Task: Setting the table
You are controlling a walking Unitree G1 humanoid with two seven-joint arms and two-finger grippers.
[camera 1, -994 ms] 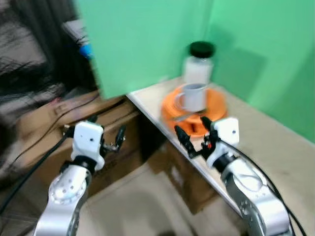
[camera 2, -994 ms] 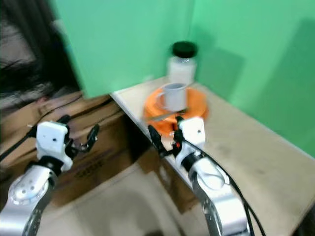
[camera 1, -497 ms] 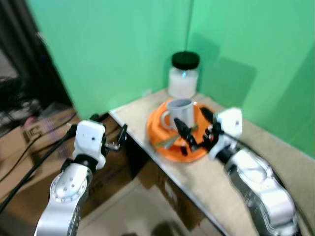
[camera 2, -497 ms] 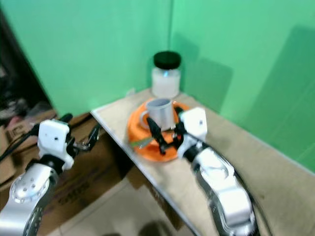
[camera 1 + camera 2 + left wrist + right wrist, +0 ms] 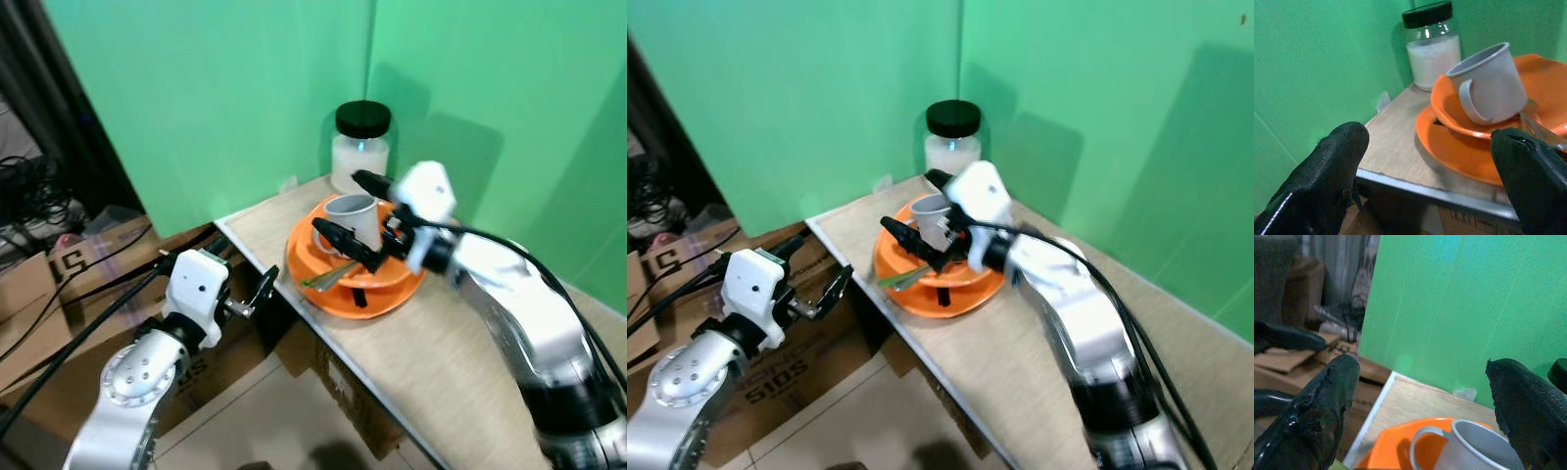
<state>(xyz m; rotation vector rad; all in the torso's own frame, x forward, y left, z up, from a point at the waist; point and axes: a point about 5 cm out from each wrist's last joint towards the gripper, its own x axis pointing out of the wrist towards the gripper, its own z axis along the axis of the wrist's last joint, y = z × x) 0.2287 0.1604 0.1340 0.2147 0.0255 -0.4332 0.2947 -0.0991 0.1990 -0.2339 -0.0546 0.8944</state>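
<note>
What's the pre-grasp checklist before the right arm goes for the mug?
1. Right gripper fingers open: ok, spread wide on either side of the mug.
2. Mug upright and reachable: ok, it stands in the orange bowl, handle toward the table's front edge.
3. Spoon out of the way: not ok, it lies in the bowl just below the lower finger.
4. Jar clearance: ok, it stands behind the dishes, apart from the mug.
5. Left gripper out of the way: ok, open, off the table edge over the boxes.
6. Bowl seated on the plate: ok.
</note>
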